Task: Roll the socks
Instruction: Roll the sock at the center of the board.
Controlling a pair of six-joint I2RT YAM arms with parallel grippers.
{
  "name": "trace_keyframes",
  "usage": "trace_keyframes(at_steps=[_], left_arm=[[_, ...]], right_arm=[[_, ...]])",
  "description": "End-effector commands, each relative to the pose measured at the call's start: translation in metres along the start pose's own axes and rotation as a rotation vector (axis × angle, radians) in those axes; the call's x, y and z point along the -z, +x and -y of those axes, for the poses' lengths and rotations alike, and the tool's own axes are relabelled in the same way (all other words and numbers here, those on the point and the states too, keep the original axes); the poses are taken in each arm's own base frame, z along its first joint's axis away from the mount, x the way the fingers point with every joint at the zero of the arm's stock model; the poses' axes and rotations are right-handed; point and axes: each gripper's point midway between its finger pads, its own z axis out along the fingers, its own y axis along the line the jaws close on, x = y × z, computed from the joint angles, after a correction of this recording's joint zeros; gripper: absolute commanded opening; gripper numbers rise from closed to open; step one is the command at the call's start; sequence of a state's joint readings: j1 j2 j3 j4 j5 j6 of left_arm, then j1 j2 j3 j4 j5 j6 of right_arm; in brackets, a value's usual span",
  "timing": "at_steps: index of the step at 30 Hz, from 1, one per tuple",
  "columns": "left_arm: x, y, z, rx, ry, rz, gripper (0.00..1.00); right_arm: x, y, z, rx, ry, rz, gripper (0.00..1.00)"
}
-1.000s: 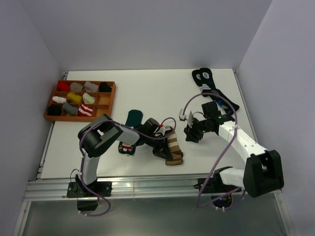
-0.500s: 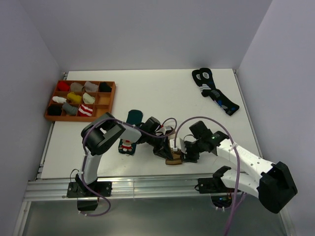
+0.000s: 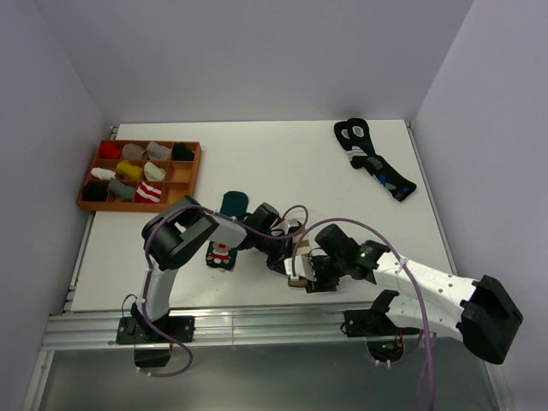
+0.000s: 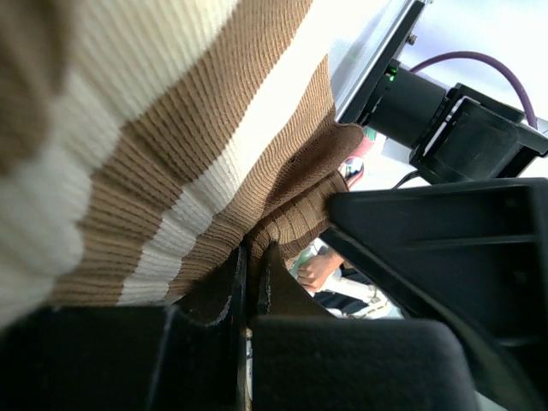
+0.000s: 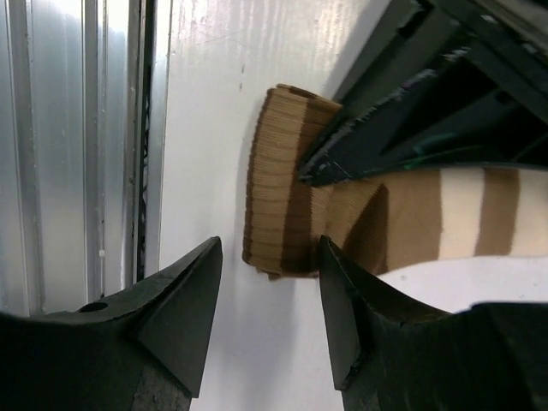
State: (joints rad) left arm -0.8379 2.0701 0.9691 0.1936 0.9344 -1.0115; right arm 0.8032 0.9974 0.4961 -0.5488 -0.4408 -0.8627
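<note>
- The striped sock (image 5: 276, 193) is laid at the front edge of the table (image 3: 282, 163).
- It is pinched in the closed left gripper (image 4: 248, 270).
- Its end is seen between the open, empty jaws of the right gripper (image 5: 270, 257).

White table (image 3: 274, 163) bears striped sock (image 5: 270, 197), green sock (image 3: 232, 203), black socks (image 3: 373, 158) (far right), tray (image 3: 120, 206).

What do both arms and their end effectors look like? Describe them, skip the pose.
Left arm and right arm: white links, black joint housings, looping purple cables. The right end effector has two black, wedge-shaped fingers; a green light glows near its wrist.
</note>
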Motion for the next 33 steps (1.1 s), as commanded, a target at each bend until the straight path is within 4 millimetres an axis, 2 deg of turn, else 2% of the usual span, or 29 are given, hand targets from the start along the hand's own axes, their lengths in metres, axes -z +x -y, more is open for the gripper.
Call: trace_keyframes(at_steps=[1,6,13,16,17,18,20,21,24,28,29,33], left_arm=[[-0.008,-0.014,-0.051,0.074,-0.153,0.087,0.0],[-0.007,-0.014,-0.051,0.076,-0.147,0.091,0.0],[-0.006,-0.013,-0.048,0.071,-0.135,0.092,0.0],[-0.004,-0.014,-0.047,0.064,-0.132,0.1,0.0],[-0.004,-0.015,-0.045,0.054,-0.125,0.108,0.0],[-0.003,-0.014,-0.046,0.059,-0.129,0.118,0.01],[0.002,-0.021,-0.042,0.048,-0.144,0.168,0.05],[0.008,-0.024,-0.035,0.032,-0.13,0.205,0.12],[0.02,-0.036,-0.036,0.01,-0.161,0.312,0.23],[0.041,-0.052,-0.023,-0.042,-0.137,0.441,0.31],[0.045,-0.056,-0.024,-0.045,-0.144,0.473,0.31],[0.063,-0.066,-0.021,-0.097,-0.145,0.572,0.32]], right_arm=[[-0.008,0.002,0.004,0.013,0.037,-0.022,0.56],[-0.021,0.007,0.001,0.009,0.025,-0.053,0.53],[-0.028,0.007,0.014,-0.005,0.074,-0.059,0.5],[-0.031,0.005,0.014,-0.016,0.063,-0.061,0.32],[-0.032,0.007,0.012,-0.027,0.049,-0.068,0.21],[-0.032,0.007,0.011,-0.034,0.041,-0.072,0.17],[-0.032,0.009,0.01,-0.052,0.022,-0.079,0.12],[-0.033,0.009,0.009,-0.059,0.015,-0.078,0.1],[-0.032,0.013,0.007,-0.095,-0.02,-0.083,0.09],[-0.03,0.014,0.005,-0.149,-0.086,-0.086,0.08],[-0.031,0.018,-0.001,-0.172,-0.123,-0.101,0.06],[-0.028,0.021,0.001,-0.233,-0.174,-0.11,0.05]])
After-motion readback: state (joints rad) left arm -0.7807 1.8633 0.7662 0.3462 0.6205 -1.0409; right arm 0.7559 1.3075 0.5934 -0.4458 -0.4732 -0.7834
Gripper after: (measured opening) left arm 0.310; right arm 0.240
